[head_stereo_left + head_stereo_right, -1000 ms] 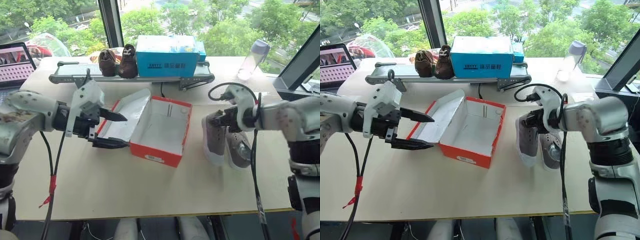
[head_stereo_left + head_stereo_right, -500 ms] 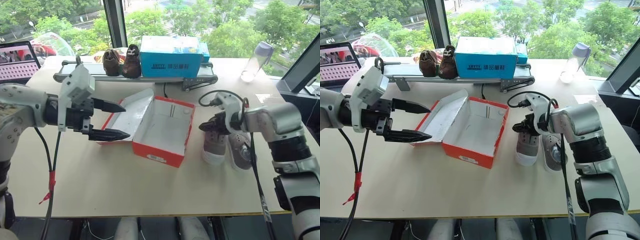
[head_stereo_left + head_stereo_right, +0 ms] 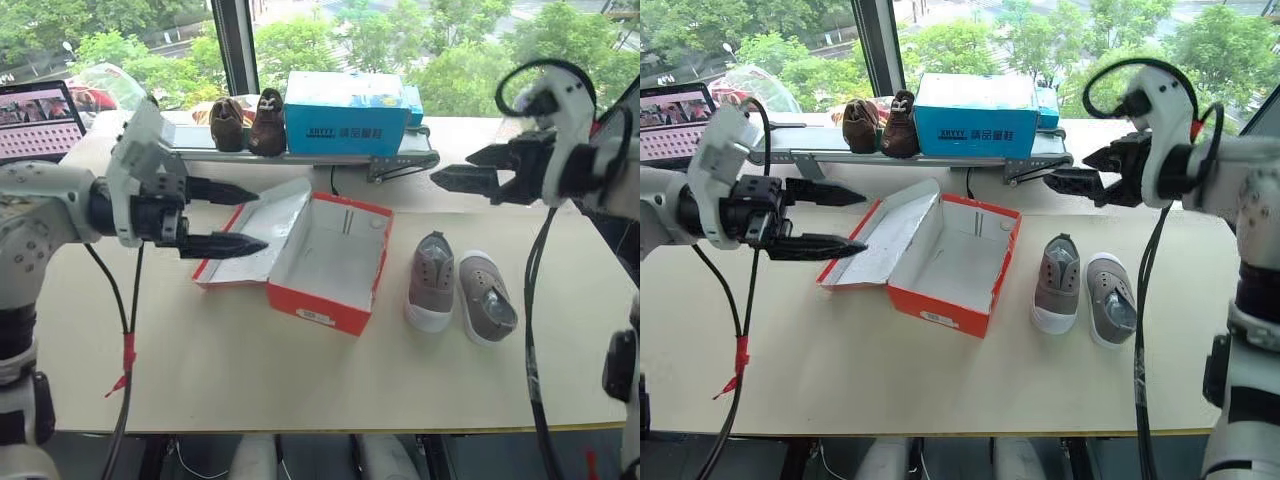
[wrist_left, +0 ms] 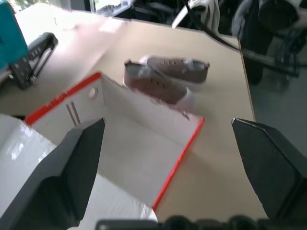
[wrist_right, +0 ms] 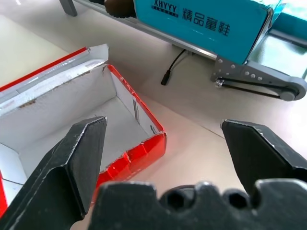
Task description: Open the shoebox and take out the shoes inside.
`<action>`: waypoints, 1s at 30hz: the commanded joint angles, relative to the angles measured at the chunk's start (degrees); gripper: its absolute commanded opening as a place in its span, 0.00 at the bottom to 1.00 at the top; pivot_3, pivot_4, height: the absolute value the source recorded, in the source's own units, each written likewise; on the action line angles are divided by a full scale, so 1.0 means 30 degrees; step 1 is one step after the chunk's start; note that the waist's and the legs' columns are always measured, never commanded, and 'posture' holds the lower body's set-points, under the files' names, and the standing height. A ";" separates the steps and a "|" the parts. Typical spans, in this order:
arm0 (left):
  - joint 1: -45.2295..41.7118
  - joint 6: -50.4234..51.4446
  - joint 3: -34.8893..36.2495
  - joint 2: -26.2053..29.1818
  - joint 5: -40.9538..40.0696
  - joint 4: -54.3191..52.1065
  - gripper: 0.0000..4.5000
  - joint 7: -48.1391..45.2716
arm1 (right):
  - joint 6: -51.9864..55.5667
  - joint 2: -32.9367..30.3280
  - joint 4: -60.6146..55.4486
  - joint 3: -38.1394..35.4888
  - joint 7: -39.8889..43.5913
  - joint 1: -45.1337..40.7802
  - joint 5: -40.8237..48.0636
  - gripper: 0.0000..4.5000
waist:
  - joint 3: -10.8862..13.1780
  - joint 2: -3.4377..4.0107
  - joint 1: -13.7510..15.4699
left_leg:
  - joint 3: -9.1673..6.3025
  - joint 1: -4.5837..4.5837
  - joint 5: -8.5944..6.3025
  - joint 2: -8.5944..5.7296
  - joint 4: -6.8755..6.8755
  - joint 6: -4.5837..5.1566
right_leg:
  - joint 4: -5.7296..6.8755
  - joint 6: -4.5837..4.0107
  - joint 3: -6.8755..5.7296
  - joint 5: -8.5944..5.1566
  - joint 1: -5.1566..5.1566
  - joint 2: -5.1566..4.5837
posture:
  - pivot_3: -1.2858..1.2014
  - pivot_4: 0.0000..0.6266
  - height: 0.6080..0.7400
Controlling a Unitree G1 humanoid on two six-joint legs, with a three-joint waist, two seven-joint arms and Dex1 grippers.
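Since the earlier frames, the right gripper (image 3: 468, 170) has released the grey sneaker, opened its fingers and risen clear of the table, and the sneaker that it held tilted a second ago now lies flat beside its mate; the left gripper (image 3: 245, 217) has also lifted slightly, and the shoebox itself has not shifted on the table. Both shoes (image 3: 460, 295) rest on the beige table (image 3: 250, 370), sole down, side by side and just apart, to the right of the shoebox (image 3: 325, 260) and outside it. That red box stands open: its white interior is exposed and its hinged lid (image 3: 255, 230) is folded back flat on the table on the robot's left side. Both black fingers of the left gripper stand spread apart, pointing toward the box, above the lid's outer edge, holding nothing. In the same way the right gripper's fingers are spread wide and hold nothing; it hovers above the far right part of the table, pointing left, well apart from the shoes below it. In the right wrist view the box's near red corner (image 5: 144, 148) lies between the spread fingers. At the table's far edge a grey conveyor rail (image 3: 300, 155) carries a blue box (image 3: 345, 110) and, just left of it, a pair of dark brown shoes (image 3: 248, 122). A laptop screen (image 3: 38, 120) is at the far left corner
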 commanded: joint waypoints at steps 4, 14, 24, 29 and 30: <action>0.1101 -0.0505 0.3576 -0.1615 -0.1772 -0.0425 1.00 0.2518 | -0.5990 0.1128 -0.1972 -0.2941 -0.1587 0.5203 -0.1808 0.99 | 0.0000 0.0001 -0.0069 | 0.0004 0.0010 0.0000 -0.0011 0.0003 0.0000 | 0.0035 -0.0041 0.0007 0.0023 -0.0002 -0.0011 | 0.52 0.24 1.00; 0.5604 -0.3812 0.5483 -0.4670 0.0105 -0.1296 1.00 0.7124 | -1.4278 0.9700 -0.7719 -0.3737 -0.8958 1.5134 -0.6914 0.99 | -0.0055 -0.0053 -0.0001 | 0.0010 0.0171 -0.0003 -0.0015 -0.0025 -0.0011 | 0.0036 -0.0041 0.0020 0.0021 0.0134 -0.0017 | 0.52 0.24 1.00; 1.4806 -0.7971 0.6654 -1.1439 0.3614 -0.5634 1.00 1.3970 | -1.8492 1.2395 -0.6261 -0.4863 -1.1032 1.8669 -0.8151 0.99 | -0.0221 -0.0126 -0.0111 | 0.0092 0.0381 -0.0009 0.0015 -0.0017 -0.0022 | -0.0072 0.0011 0.0053 0.0033 0.0346 -0.0045 | 0.52 0.24 1.00; 1.8554 -1.1166 0.4072 -1.4084 0.6636 -0.6471 1.00 1.4695 | -1.8412 1.3103 -0.7059 -0.3450 -1.0864 1.9268 -0.8165 0.99 | -0.0347 -0.0141 -0.0034 | 0.0102 0.0420 -0.0014 0.0017 -0.0019 -0.0029 | -0.0111 -0.0096 0.0060 -0.0040 0.0387 -0.0050 | 0.52 0.24 1.00; 1.8938 -1.1730 0.3812 -1.4401 0.7024 -0.6236 1.00 1.4740 | -1.8422 1.3272 -0.7198 -0.3193 -1.0891 1.9386 -0.8246 0.99 | -0.0351 -0.0141 -0.0031 | 0.0102 0.0430 -0.0019 0.0016 -0.0020 -0.0037 | -0.0115 -0.0100 0.0060 -0.0044 0.0392 -0.0051 | 0.52 0.24 1.00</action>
